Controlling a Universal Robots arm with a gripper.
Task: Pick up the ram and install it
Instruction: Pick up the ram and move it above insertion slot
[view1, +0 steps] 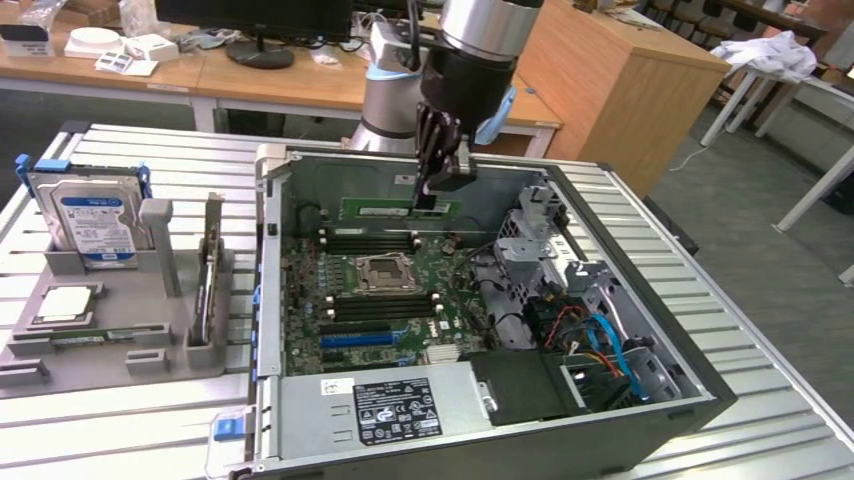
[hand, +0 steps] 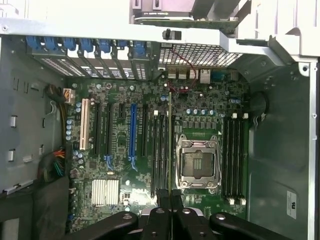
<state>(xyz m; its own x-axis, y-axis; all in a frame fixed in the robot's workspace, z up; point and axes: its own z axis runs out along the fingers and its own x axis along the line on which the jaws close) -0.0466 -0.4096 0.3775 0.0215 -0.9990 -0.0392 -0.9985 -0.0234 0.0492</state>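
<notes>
While the arm is hanging over the open grey metal computer case (view1: 271, 262) in the exterior view, the black two-fingered pincer (view1: 430, 198) is pointing straight down and is clamping the ram (view1: 387, 208), a thin, long green circuit-board stick, by its upper edge. The stick is hanging just beneath the fingertips with its long axis level. It is running the same way as the row of long black memory slots (view1: 380, 240), which are lying lower down on the green motherboard, beside the silver square processor socket (view1: 387, 270). It is looking clear of the board rather than seated.

Looking down from the wrist view, the pincer (hand: 170, 195) is closing together on the ram (hand: 170, 140), which is showing edge-on as one thin line. That line is running parallel to the black slots (hand: 160, 145), directly under the pincer. It is falling at the inner edge of that bank, between the slots and the processor socket (hand: 199, 162). Which slot it is sitting over I cannot tell.
</notes>
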